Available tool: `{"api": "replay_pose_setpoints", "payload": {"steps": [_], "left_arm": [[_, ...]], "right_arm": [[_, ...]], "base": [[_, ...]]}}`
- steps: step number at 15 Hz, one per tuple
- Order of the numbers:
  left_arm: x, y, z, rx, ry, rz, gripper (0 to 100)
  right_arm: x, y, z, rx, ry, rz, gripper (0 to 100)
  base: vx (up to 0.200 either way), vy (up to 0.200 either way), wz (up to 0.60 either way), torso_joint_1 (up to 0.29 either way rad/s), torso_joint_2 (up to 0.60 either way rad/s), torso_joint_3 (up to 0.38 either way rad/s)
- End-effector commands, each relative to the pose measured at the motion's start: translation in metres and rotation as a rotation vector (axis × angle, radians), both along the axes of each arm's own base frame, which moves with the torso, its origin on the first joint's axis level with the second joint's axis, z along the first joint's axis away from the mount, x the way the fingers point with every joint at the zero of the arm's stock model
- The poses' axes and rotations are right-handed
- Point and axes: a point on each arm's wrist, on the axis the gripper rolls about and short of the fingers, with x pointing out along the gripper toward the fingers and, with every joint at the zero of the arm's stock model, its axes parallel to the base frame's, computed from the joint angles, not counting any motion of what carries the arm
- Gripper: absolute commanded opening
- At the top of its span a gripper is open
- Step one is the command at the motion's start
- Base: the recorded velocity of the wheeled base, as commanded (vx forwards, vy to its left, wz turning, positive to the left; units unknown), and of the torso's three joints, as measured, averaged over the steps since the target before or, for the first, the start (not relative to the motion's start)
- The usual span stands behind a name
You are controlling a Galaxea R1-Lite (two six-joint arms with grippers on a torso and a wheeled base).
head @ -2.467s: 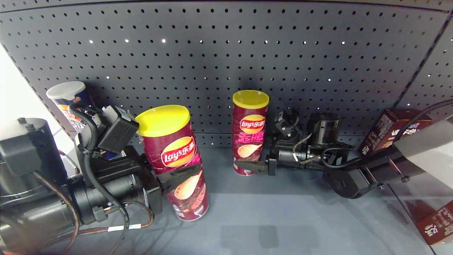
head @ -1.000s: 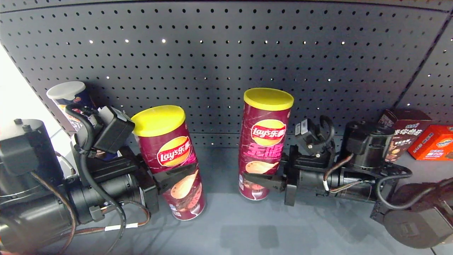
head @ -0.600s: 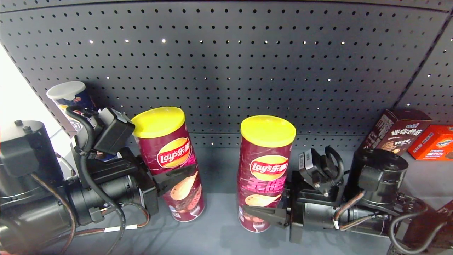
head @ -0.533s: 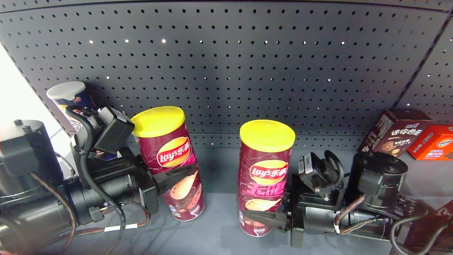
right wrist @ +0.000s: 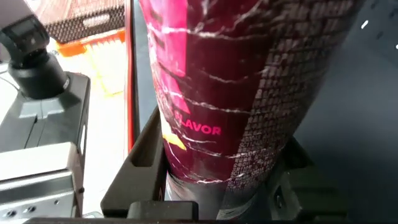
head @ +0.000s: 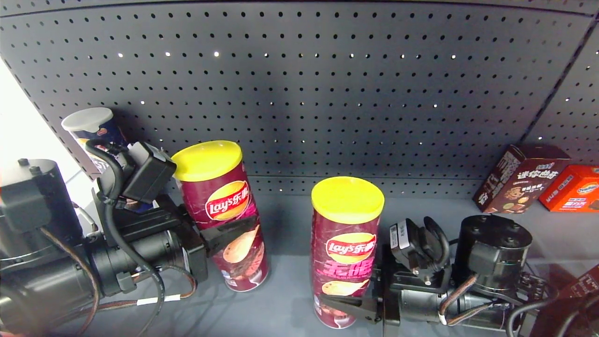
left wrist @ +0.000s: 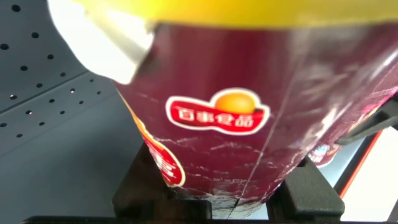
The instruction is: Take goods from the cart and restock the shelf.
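The left gripper (head: pixel 232 232) is closed around the lower half of the left chip can (head: pixel 220 206), a maroon tube with a yellow lid, one dark finger lying across the can's front. This can leans slightly, its base at the grey shelf (head: pixel 290 234) floor; whether it touches cannot be told. The right gripper (head: pixel 345 306) likewise clamps the right chip can (head: pixel 347 234), a matching maroon tube with a yellow lid, gripped low near its base. It stands close to upright, nearer the shelf's front than the left can and well apart from it. Behind both rises a dark pegboard (head: pixel 299 93). At the far left stands a blue can (head: pixel 93 133) with a white lid. At the far right, a brown box (head: pixel 519 180) sits just beside an orange box (head: pixel 568 187).
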Motion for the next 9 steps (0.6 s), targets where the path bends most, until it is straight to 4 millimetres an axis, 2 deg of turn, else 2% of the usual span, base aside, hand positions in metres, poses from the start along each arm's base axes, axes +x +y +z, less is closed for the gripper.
{"api": "replay_pose_setpoints", "payload": {"steps": [1, 7, 8, 9], "left_arm": [[0.0003, 0.0001, -0.0004, 0.000, 0.001, 0.001, 0], [-0.0005, 0.0005, -0.0029, 0.005, 0.009, 0.001, 0], [-0.0005, 0.0005, -0.0029, 0.005, 0.009, 0.001, 0], [-0.0005, 0.0005, -0.0029, 0.005, 0.009, 0.001, 0]], "right_arm": [[0.0004, 0.0000, -0.0073, -0.019, 0.021, 0.001, 0], [-0.0045, -0.0038, -0.0130, -0.035, 0.034, 0.009, 0], [-0.0048, -0.0040, -0.0131, -0.035, 0.021, 0.010, 100], [-0.0051, -0.0044, -0.0129, -0.036, 0.017, 0.009, 100]], "base": [[0.000, 0.000, 0.00, 0.000, 0.00, 0.000], [0.000, 0.000, 0.00, 0.000, 0.00, 0.000], [0.000, 0.000, 0.00, 0.000, 0.00, 0.000], [0.000, 0.000, 0.00, 0.000, 0.00, 0.000]]}}
